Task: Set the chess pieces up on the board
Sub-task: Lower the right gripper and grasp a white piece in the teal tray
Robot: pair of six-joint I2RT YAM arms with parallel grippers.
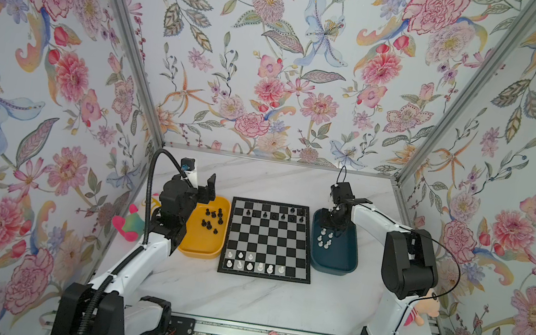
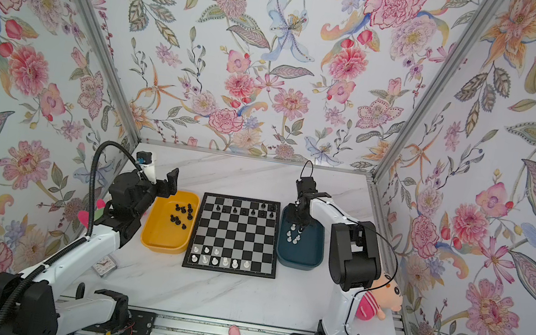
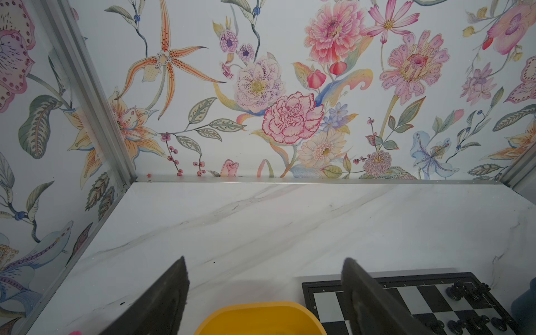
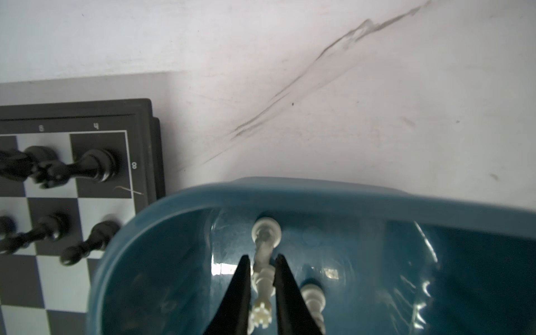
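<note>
Marble tabletop is filling the lower half of both top views, with the chessboard lying at its centre. White chessmen are standing along the board's bottom rows and black chessmen along its top rows, both sides short of a full set. Left of the board the yellow tray is holding loose black pieces. Right of it the dark blue tray is holding loose white pieces.

The left gripper is hanging wide open and empty over the yellow tray's upper end. The right gripper is reaching down into the blue tray, its jaws standing narrow either side of a tall white piece with a notched crown, a queen by my guess. Whether the pads are pressing it yet I cannot tell.

To my eye the grip wants to sit on the stem and the lift should go straight up, since a neighbouring white piece is standing just beside one finger and could get knocked.
</note>
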